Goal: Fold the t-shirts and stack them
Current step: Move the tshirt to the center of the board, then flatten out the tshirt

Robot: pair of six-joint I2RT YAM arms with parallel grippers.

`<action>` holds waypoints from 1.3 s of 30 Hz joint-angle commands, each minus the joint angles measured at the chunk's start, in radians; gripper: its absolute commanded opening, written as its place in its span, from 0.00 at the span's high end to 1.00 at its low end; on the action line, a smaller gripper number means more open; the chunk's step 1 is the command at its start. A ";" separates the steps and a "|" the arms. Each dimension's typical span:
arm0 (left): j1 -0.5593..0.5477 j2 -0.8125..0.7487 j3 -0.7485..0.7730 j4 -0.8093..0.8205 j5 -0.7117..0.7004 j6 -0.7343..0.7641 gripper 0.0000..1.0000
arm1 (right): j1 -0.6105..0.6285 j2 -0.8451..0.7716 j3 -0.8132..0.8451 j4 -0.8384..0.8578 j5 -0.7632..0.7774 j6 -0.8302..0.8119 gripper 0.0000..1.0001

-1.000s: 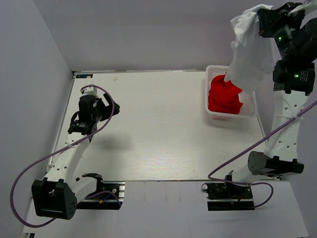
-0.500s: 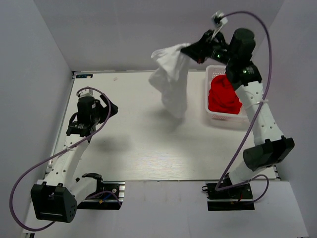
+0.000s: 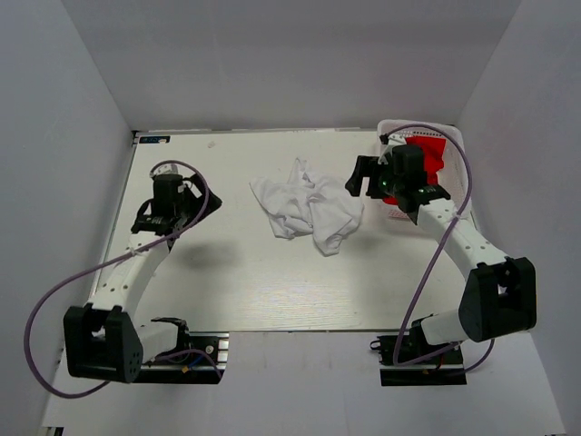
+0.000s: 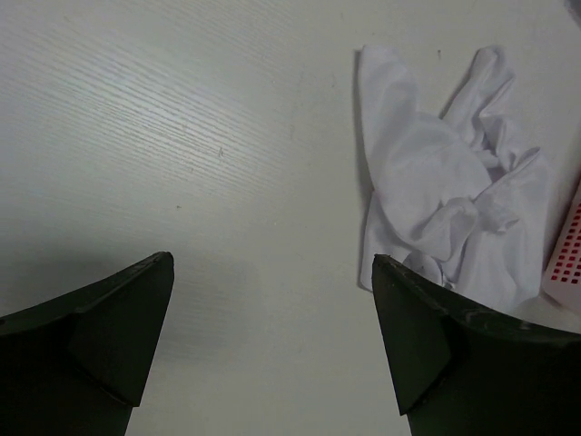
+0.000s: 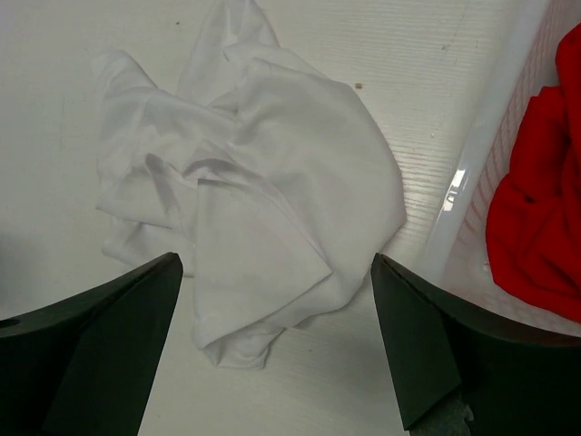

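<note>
On the pale wood-grain worktop (image 3: 272,282), from above, a large plain white cloth t-shirt (image 3: 309,211) is noted crumpled near centre. A bright red cloth t-shirt (image 3: 427,150) is bunched inside the white plastic lattice basket (image 3: 449,132), far right. The right gripper (image 3: 357,177) is poised between heap and basket. The left gripper (image 3: 200,203) is well apart, at left.

Left wrist: jaws spread, nothing held; white shirt (image 4: 454,200) ahead, right.

Right wrist: jaws spread, empty, over the heap's (image 5: 263,182) near edge; red shirt (image 5: 536,209) seen in the basket (image 5: 472,182).
</note>
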 commanded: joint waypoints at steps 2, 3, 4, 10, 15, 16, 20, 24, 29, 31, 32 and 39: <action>-0.013 0.131 0.071 0.045 0.077 0.030 0.00 | 0.057 -0.015 -0.028 0.013 0.033 -0.019 0.10; -0.013 0.166 0.088 0.060 0.088 0.041 0.00 | 0.071 -0.017 -0.047 0.017 0.039 -0.016 0.10; -0.013 0.241 0.124 0.071 0.113 0.041 0.00 | 0.089 -0.011 -0.062 0.026 0.039 -0.013 0.10; -0.037 0.496 0.293 0.126 0.168 0.102 0.03 | 0.189 0.043 -0.073 -0.002 0.091 0.002 0.10; -0.090 0.733 0.489 0.074 0.131 0.125 0.07 | 0.275 0.055 -0.139 0.023 0.241 -0.016 0.10; -0.099 0.760 0.509 0.074 0.131 0.125 0.07 | 0.281 0.060 -0.155 0.025 0.264 -0.018 0.10; -0.154 0.879 0.615 0.038 0.079 0.134 0.10 | 0.337 0.072 -0.172 0.019 0.357 -0.028 0.10; -0.176 0.976 0.698 -0.022 0.044 0.134 0.26 | 0.383 0.095 -0.163 0.010 0.398 -0.025 0.10; -0.206 1.019 0.708 -0.032 0.048 0.144 0.66 | 0.452 0.136 -0.137 0.011 0.434 -0.013 0.12; -0.206 1.032 0.717 -0.023 0.059 0.144 0.91 | 0.463 0.149 -0.136 0.025 0.431 -0.016 0.15; -0.206 1.032 0.717 -0.035 0.059 0.144 1.00 | 0.479 0.156 -0.136 0.025 0.425 -0.013 0.19; -0.206 0.902 0.631 -0.009 0.024 0.144 1.00 | 0.516 0.221 -0.087 0.039 0.463 0.021 0.30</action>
